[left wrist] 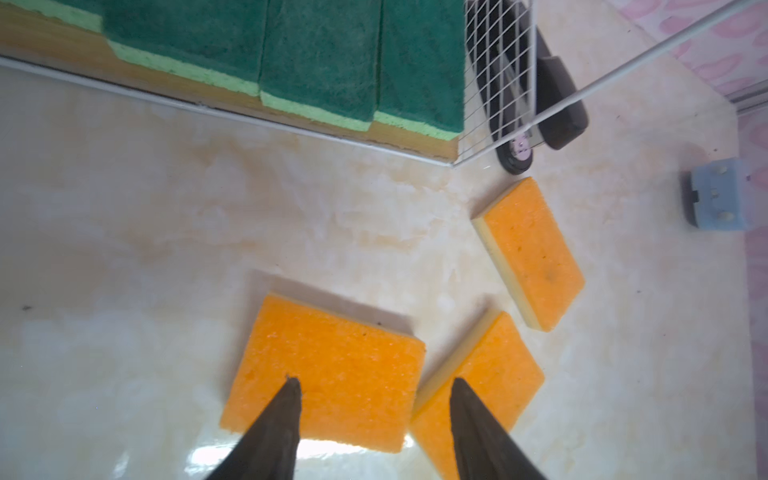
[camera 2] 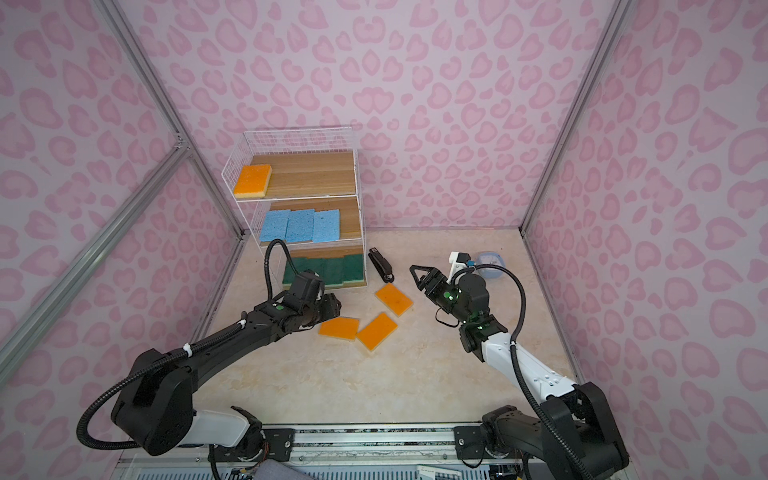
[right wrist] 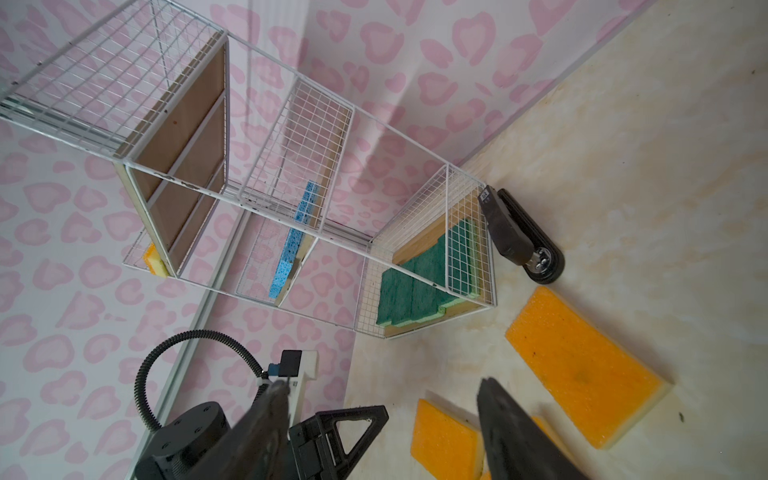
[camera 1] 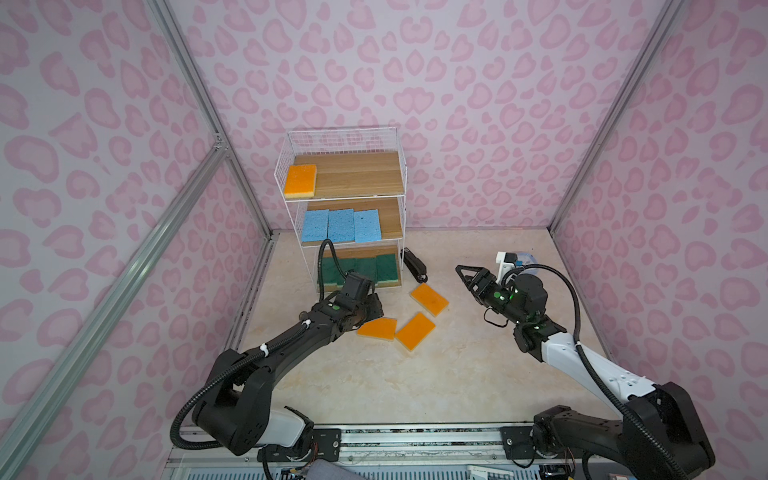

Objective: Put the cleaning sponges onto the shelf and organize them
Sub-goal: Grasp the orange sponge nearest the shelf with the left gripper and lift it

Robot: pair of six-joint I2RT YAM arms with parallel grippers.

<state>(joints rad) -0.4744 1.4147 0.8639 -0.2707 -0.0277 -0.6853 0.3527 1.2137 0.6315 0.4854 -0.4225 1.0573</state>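
Note:
The shelf (camera 1: 361,174) stands at the back left with one orange sponge (camera 1: 300,181) on its top board, three light blue sponges (camera 1: 340,225) on the middle board and dark green sponges (camera 1: 374,270) on the bottom. Three more orange sponges lie on the floor in front: the far one (camera 1: 429,299), the middle one (camera 1: 415,332) and the near-left one (camera 1: 377,329). My left gripper (left wrist: 376,380) hangs open just over the near-left sponge (left wrist: 328,370), holding nothing. My right gripper (right wrist: 384,381) is open and empty, raised to the right of the sponges.
A black stapler (camera 1: 415,266) lies right of the shelf's foot, close to the far orange sponge. A small pale-blue case (camera 2: 490,264) sits behind the right arm. Pink patterned walls enclose the floor on three sides.

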